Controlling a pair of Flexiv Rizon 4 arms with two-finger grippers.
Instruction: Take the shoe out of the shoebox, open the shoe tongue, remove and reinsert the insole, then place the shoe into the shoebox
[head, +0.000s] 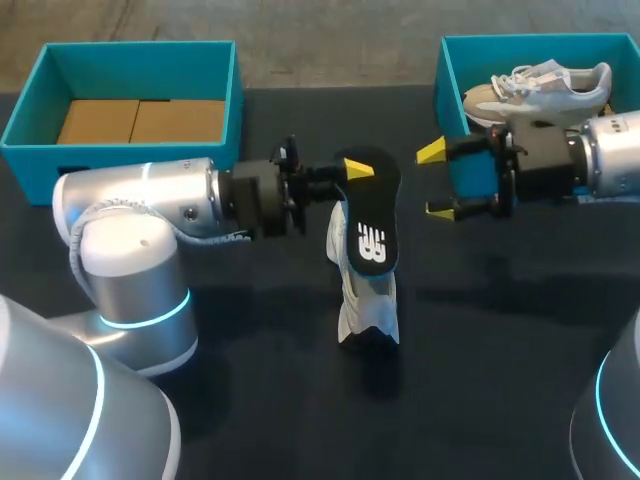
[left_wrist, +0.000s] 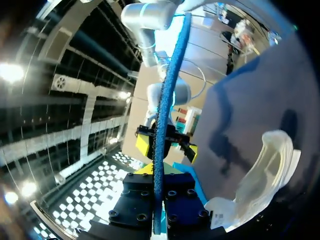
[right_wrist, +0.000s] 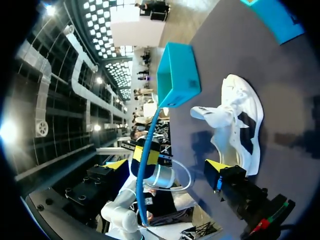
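Left gripper (head: 345, 175): fingers pressed together on the upper end of the insole (head: 372, 225), pinching it from two sides. The left wrist view shows the insole edge-on (left_wrist: 162, 125), running straight out between the fingers. It hangs logo face up and slanting down toward the white shoe (head: 365, 300), which sits on the dark table (head: 500, 330) between the two arms, outside either box. Whether the insole's lower end touches the shoe or is inside the opening cannot be told.

Right gripper (head: 437, 180): fingers spread, holding nothing, just beside the insole and in front of the right shoebox (head: 450, 80), where a second shoe (head: 540, 90) lies. The left shoebox (head: 140, 45) holds no shoe.

Risks, as judged:
- The shoe is unrestrained. Pushing the insole in could tip or slide it, since nothing braces it.
- The grip is at one end only, so the flexible insole may buckle or fold against the tongue or collar.
- The right fingers are close to the insole and could knock it.
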